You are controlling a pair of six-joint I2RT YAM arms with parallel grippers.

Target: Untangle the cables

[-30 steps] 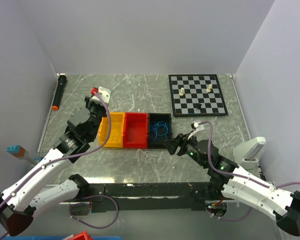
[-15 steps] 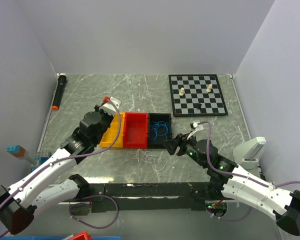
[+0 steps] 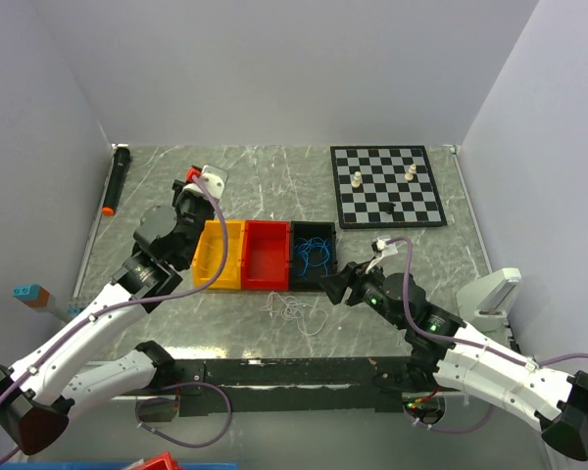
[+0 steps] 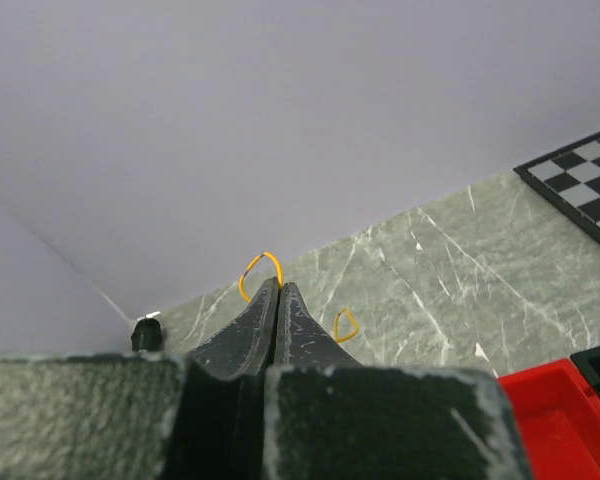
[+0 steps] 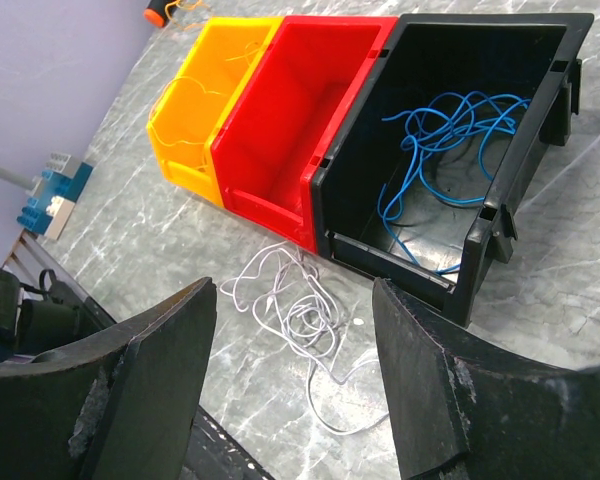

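Observation:
My left gripper (image 3: 187, 190) is raised behind the yellow bin (image 3: 220, 257). In the left wrist view its jaws (image 4: 279, 285) are pressed together on a yellow-orange wire (image 4: 262, 262), with a second loop (image 4: 346, 325) showing beside the fingers. My right gripper (image 3: 331, 284) is open and empty (image 5: 295, 290), just in front of the black bin (image 3: 325, 233). Blue cables (image 3: 314, 257) lie inside that bin and also show in the right wrist view (image 5: 450, 140). A white cable clump (image 3: 292, 311) lies on the table in front of the bins, below the open right jaws (image 5: 310, 322).
A red bin (image 3: 267, 255) sits between the yellow and black bins. A chessboard (image 3: 387, 184) with a few pieces lies at the back right. A black marker with an orange tip (image 3: 115, 181) lies at the far left. A blue block (image 3: 27, 292) sits off the left edge.
My left gripper swung right over the yellow bin, then came back up and left behind it. The right arm has barely moved.

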